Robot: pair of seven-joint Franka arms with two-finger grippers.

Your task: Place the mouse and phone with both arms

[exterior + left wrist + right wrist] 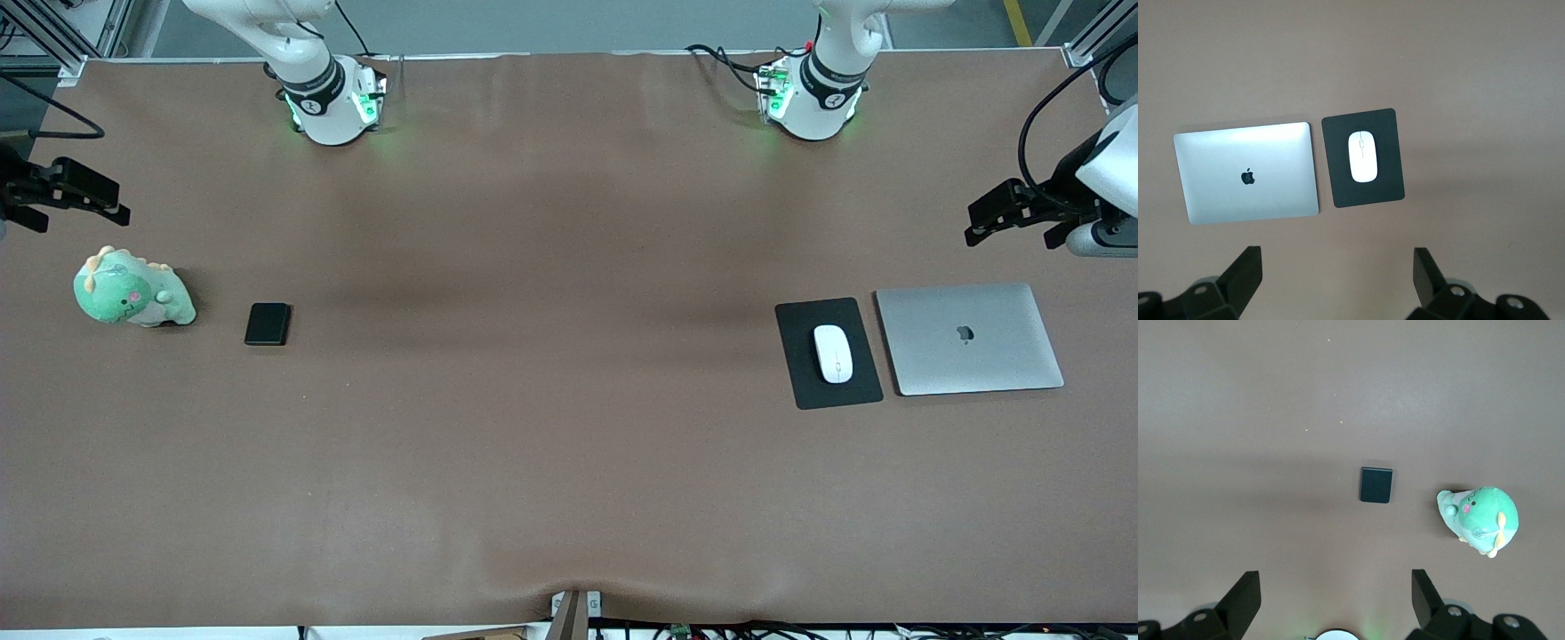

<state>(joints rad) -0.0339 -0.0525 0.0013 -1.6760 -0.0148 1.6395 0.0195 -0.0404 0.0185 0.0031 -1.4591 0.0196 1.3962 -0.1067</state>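
Right wrist camera looks straight down on the brown table [1271,420].
Black phone [1376,485] lies flat on bare tabletop, a green plush dinosaur [1479,519] near it but not touching, pink cheek and yellowish spikes showing. Right gripper [1333,597] hangs in the air above the table with fingers [1241,600] spread wide, nothing between them, well apart from the phone.

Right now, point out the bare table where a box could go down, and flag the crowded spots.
Widest bare stretch: mid-table, between the phone and the mouse pad. The strip nearest the front camera is bare too. Crowded: the left arm's end, mouse on the pad beside the laptop; the right arm's end, plush dinosaur beside the phone.
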